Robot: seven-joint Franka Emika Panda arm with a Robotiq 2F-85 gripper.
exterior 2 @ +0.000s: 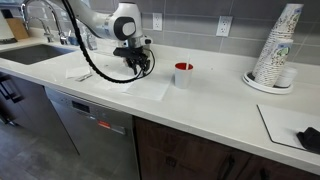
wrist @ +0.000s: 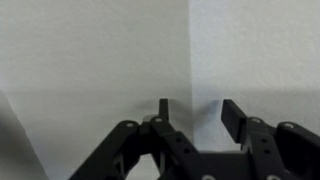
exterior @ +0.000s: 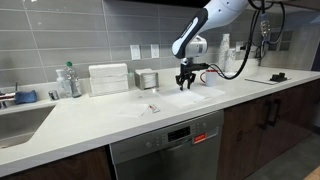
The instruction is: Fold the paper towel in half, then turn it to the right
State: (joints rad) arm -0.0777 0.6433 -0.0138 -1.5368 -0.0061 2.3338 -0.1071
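Observation:
The paper towel lies flat on the white countertop, a thin white sheet barely lighter than the surface; it also shows in an exterior view. My gripper hangs just above its far part, pointing straight down, as both exterior views show. In the wrist view the gripper is open and empty. A straight vertical edge runs between its fingers, with the brighter sheet on the right side.
A white cup with a red inside stands beside the towel. A small crumpled scrap lies on the counter. A white ribbed box, a napkin holder and a bottle stand by the wall. There is a sink and stacked cups.

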